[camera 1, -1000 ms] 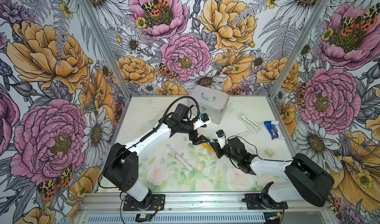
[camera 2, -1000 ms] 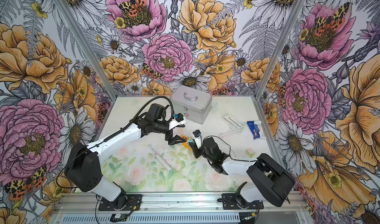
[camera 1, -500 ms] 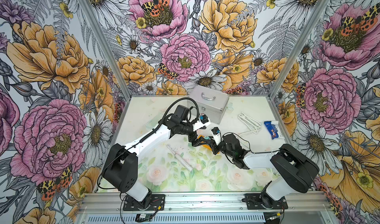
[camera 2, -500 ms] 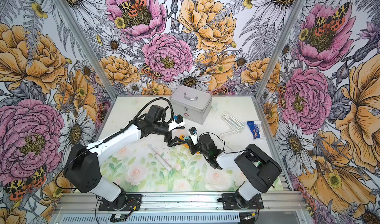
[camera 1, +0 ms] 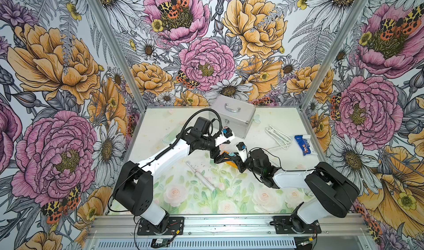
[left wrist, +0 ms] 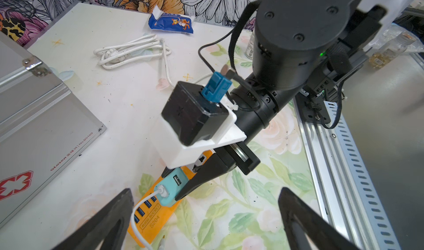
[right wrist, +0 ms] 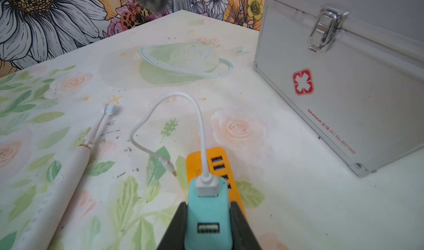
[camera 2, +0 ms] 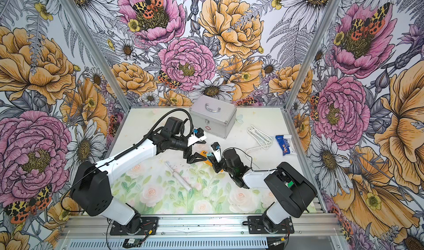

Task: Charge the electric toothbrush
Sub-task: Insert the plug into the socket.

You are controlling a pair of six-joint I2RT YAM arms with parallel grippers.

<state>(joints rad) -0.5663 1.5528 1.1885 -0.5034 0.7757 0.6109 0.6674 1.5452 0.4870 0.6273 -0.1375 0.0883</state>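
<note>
Toothbrush: the electric toothbrush (camera 1: 200, 176) is lying flat on the floral mat, just left of centre in both top views (camera 2: 180, 176). Nothing is touching it. It's in the same spot as a second ago.

Right gripper: the right gripper (right wrist: 207, 206) has its jaws partly closed, pinching a teal USB charger (right wrist: 207, 223) by its sides. It's right over the near end of the orange power strip (right wrist: 218, 154). Honestly can't tell if the charger is actually seated in the strip.

Left gripper: the left gripper (left wrist: 205, 196) has its jaws spread as wide as they go, with nothing in them. It's hovering just beside the strip, facing the right one.

Charging lead: a short white cable (right wrist: 199, 122) is plugged into the charger and arcs over to the mat. Its loose tip sits between the toothbrush and the strip.

What changed: the right arm has swung in toward the middle of the frame. Its gripper is now a bit closer to the left one than a second ago. The left arm has barely budged.

Other stuff: there's a silver first-aid case (camera 1: 231, 115) at the upper middle. A looped white cable (camera 1: 277, 137) and a blue-and-white packet (camera 1: 304, 144) sit off to the right.
</note>
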